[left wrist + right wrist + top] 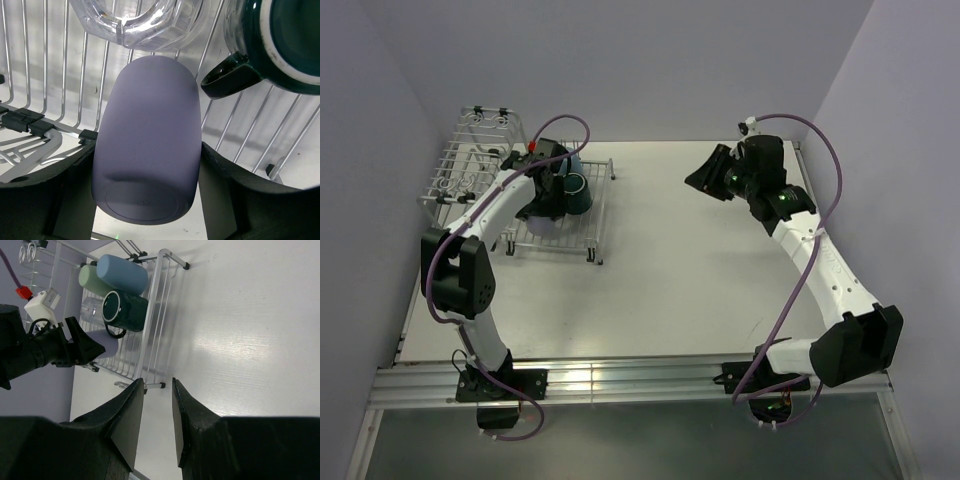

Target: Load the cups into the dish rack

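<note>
The left gripper (pixel 148 165) is closed on the lavender cup (pixel 147 130), one dark finger pressed against each side of it near its base. The cup's flat base faces the wrist camera and its rounded far end points at the wires of the dish rack (pixel 470 150); whether it touches them cannot be told. The cup is over the flat grid part of the rack, which sits at the far left of the table (pixel 700 270), with the raised basket section further left against the wall. Just past the lavender cup lies the clear glass (pixel 135 20), close enough that their ends nearly meet in the left wrist view. To the right of the glass is the dark green mug (pixel 285 45), the pale ring on its base showing and its handle reaching toward the lavender cup without touching it. At the far end of the tray, beyond the mug, the pale green cup (pixel 90 280) and the light blue cup (pixel 122 275) sit side by side and touch each other; the blue one is nearer the tray's outer rail. All four are inside the tray. The right gripper (pixel 156 390) hangs over bare table on the far right, well apart from the rack, turned toward it. Its jaws stand a little apart, with a narrow gap and nothing between them.
</note>
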